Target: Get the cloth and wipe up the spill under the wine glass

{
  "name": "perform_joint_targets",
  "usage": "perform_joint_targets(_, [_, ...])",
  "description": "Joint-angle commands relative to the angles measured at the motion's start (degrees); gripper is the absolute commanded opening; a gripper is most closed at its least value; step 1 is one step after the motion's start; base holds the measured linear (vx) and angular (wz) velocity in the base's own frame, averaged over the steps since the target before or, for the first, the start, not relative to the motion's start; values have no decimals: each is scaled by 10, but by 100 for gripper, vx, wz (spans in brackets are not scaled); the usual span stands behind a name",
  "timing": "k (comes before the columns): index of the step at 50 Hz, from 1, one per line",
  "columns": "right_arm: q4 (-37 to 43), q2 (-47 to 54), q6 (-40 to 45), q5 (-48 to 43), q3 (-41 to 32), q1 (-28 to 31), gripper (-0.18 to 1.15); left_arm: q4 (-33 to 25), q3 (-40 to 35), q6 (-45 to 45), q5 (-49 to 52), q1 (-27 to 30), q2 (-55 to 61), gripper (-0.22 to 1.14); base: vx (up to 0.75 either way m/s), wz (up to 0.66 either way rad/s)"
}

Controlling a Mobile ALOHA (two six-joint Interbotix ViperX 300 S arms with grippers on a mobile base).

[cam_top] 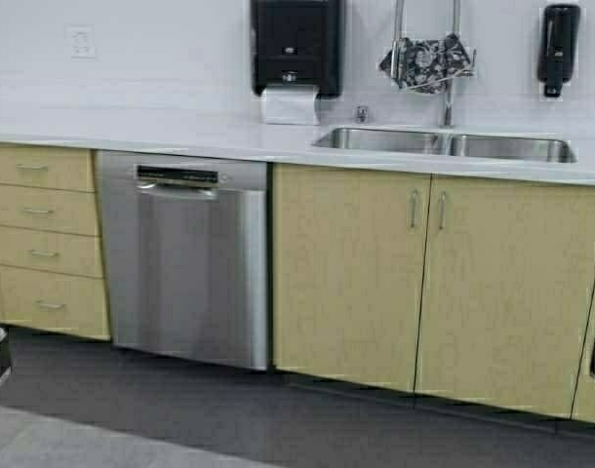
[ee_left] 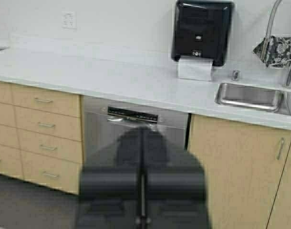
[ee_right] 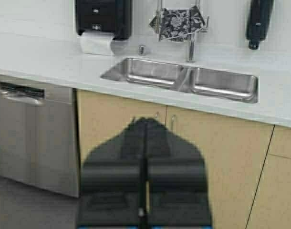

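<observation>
Ahead I see: stainless dishwasher (cam_top: 185, 263) under white countertop (cam_top: 180, 136), double sink (cam_top: 444, 144), black paper towel dispenser (cam_top: 296, 44), soap dispenser (cam_top: 558, 44).

One cloth (cam_top: 426, 60) is hanging on one faucet (cam_top: 448, 93) over two sink basins (cam_top: 444, 143); one paper towel dispenser (cam_top: 296, 44), one soap dispenser (cam_top: 557, 44), one wall outlet (cam_top: 81, 41), one dishwasher (cam_top: 185, 258), four drawers (cam_top: 39, 234) and two cabinet doors (cam_top: 429, 288) are showing
</observation>
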Motion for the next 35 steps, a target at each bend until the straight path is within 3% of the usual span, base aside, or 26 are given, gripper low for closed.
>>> perform_joint_targets(1, [0,2,2,-6,-11,1,5,3,-3,1,-9,1,4,2,35,-9])
perform_joint_targets(35, [-1,1,14,-10,-3,1,5,1,9,-11,-9,0,-1,2,37,-11])
